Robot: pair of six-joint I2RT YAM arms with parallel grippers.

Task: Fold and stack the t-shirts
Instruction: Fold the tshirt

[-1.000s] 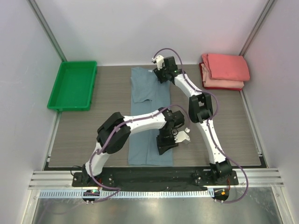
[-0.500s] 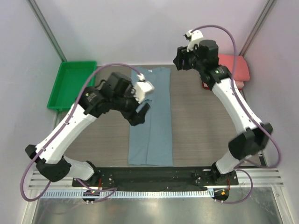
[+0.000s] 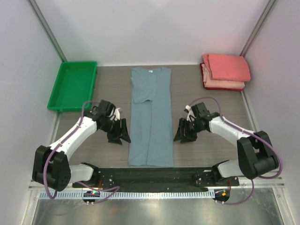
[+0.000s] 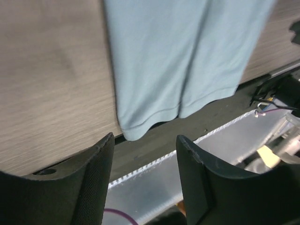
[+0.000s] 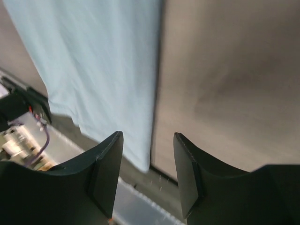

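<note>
Squarely between left fingers (image 3: 123, 135), right fingers (image 3: 181, 134): blue-grey t-shirt (image 3: 150, 117).

Bright, even, diffuse light; shadows faint. Top view sharp. Wrist views motion-blurred, blue-grey t-shirt (image 5: 93, 56) edges smeared.

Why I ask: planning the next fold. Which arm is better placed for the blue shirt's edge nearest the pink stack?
Right: the right arm, jaws open, sits beside that blue shirt edge; left arm is opposite.

Left arm (image 3: 70, 136), right arm (image 3: 227, 130): white links, black joints, purple cables (image 3: 204, 98). Left end effector (image 4: 145, 137), right end effector (image 5: 148, 134): matte black.
</note>
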